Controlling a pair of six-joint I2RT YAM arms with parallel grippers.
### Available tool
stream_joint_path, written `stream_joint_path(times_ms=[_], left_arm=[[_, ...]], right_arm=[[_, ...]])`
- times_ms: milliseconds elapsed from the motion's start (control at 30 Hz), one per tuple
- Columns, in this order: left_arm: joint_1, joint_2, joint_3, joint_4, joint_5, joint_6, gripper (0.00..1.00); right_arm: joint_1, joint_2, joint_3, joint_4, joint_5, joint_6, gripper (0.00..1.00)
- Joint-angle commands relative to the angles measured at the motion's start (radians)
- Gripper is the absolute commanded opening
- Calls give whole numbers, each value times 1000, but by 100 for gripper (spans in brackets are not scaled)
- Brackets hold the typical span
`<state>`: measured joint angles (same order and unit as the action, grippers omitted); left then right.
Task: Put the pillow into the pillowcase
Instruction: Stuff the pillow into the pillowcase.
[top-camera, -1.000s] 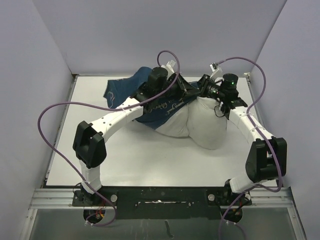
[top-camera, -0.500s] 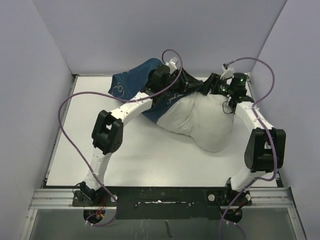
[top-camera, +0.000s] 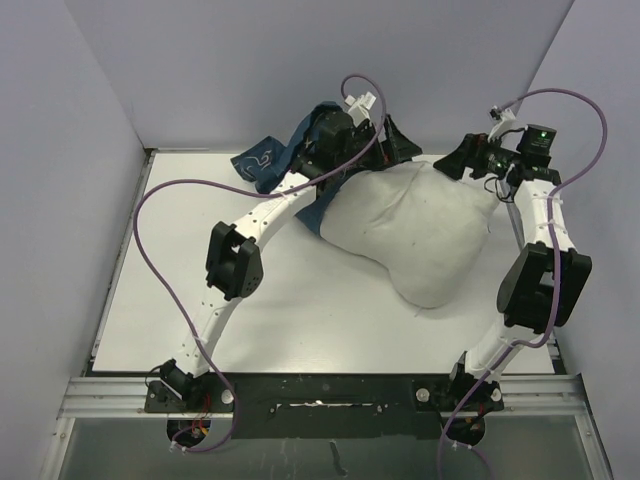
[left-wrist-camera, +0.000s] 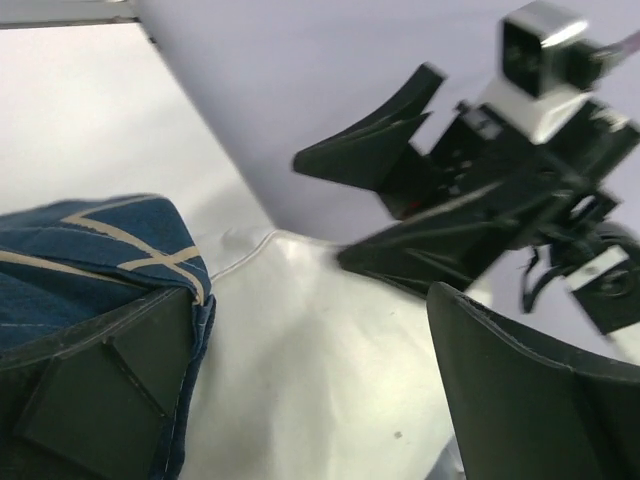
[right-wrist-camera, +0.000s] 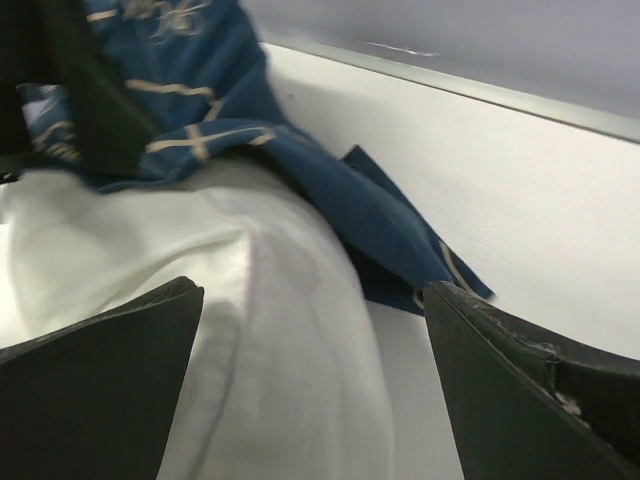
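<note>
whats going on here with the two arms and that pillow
Two robot arms are working to get the white pillow into the navy whale-print pillowcase. The pillow lies almost wholly outside it, and the pillowcase is bunched at the pillow's far left end. The left gripper and right gripper hover open over the pillow's far edge, gripping nothing.

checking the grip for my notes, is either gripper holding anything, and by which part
Nothing is held. The left gripper and the right gripper both stand open; the pillowcase only lies against one left finger, beside the pillow.
</note>
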<state>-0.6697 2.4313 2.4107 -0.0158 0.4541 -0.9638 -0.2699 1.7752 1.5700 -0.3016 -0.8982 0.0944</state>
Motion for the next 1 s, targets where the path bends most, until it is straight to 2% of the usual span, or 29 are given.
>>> stream_joint_path(times_ms=[0, 100, 167, 300, 400, 467, 500, 533, 567, 600, 633, 667, 733, 767, 833, 867, 900, 967], left_arm=[[5, -183, -30, -118, -64, 315, 98], [21, -244, -57, -142, -69, 393, 98], [35, -279, -72, -149, -53, 420, 98], [71, -334, -121, -113, 7, 397, 98], [102, -336, -122, -81, 59, 322, 98], [116, -327, -95, -120, 79, 301, 98], [120, -323, -78, -157, 85, 308, 98], [124, -326, -68, -194, 86, 327, 97], [125, -339, -72, -226, 86, 356, 95], [126, -358, -97, -246, 80, 385, 94], [127, -391, -146, -254, 73, 414, 93], [129, -432, -212, -247, 63, 436, 93], [150, -529, -427, -167, 58, 433, 93], [168, -582, -556, -68, 63, 401, 93], [216, -696, -888, 126, 73, 260, 90], [240, -722, -976, 212, 69, 198, 90], [264, -775, -1133, 287, 56, 142, 90], [290, -836, -1296, 372, 9, 103, 92]], right_arm=[[-20, -94, 80, -10, -286, -193, 98], [-21, -131, 94, 18, -448, -289, 98], [-19, -152, 90, 76, -534, -297, 98], [6, -168, 54, 246, -668, -165, 98], [52, -187, -8, 388, -700, -75, 98], [76, -197, -37, 424, -687, -42, 98], [87, -197, -36, 389, -651, -53, 98], [96, -192, -18, 262, -606, -119, 98], [118, -183, 37, 34, -519, -311, 98], [165, -165, 114, -269, -386, -541, 98], [228, -137, 204, -474, -242, -730, 98], [282, -126, 222, -560, -142, -807, 98], [339, -140, 177, -570, -55, -852, 98], [367, -148, 153, -574, -17, -888, 98], [443, -148, 107, -596, 134, -1022, 98], [479, -147, 79, -587, 224, -1056, 98], [509, -145, 44, -559, 295, -1071, 98], [528, -139, -24, -436, 412, -1051, 98]])
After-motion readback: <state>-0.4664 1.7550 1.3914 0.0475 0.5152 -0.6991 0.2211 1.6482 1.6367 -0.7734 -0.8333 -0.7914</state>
